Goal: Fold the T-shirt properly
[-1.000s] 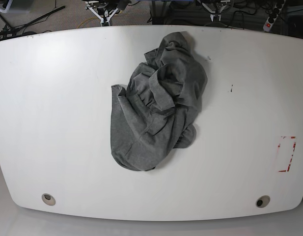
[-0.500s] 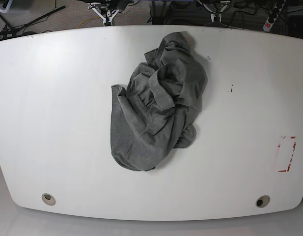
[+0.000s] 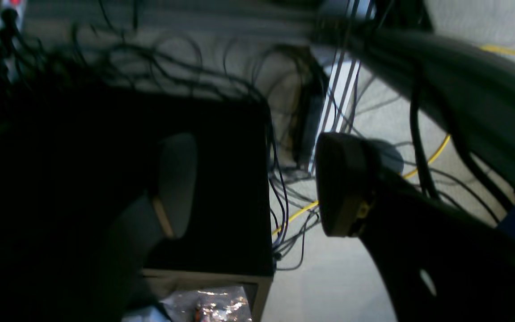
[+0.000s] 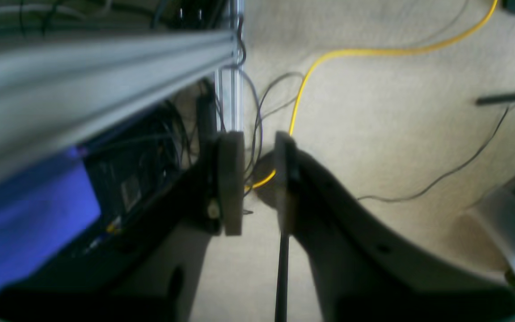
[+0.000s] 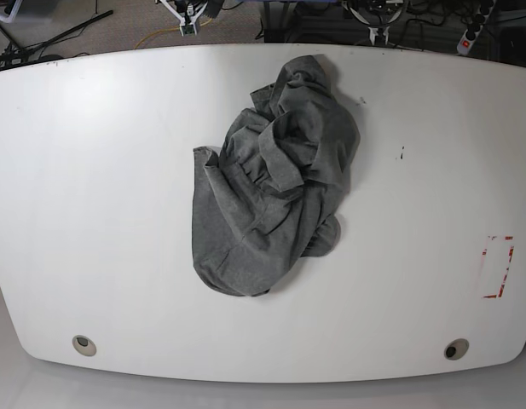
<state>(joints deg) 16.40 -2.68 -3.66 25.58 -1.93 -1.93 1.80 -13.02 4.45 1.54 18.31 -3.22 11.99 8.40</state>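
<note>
T-shirt (image 5: 271, 179) lies crumpled at worktop (image 5: 101, 187) centre, unchanged over the last 1 s. One of the arms at 12 o'clock has drawn further out of the base view; folding not yet begun. Left gripper (image 3: 257, 183): jaws partly open, empty. Right gripper (image 4: 259, 183): jaws nearly together, a narrow gap between, holding nothing. Worktop white, red marking (image 5: 498, 266) at 3 o'clock. Carpet (image 4: 396, 112) with loose cables behind.

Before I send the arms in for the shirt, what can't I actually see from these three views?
- T-shirt, base view: crumpled; collar, sleeves and hem hidden in its own folds.
- Both arms, base view: cut off by the top edge.
- Wrist views: left gripper and right gripper face the floor cables, so neither view shows the shirt or table.
</note>
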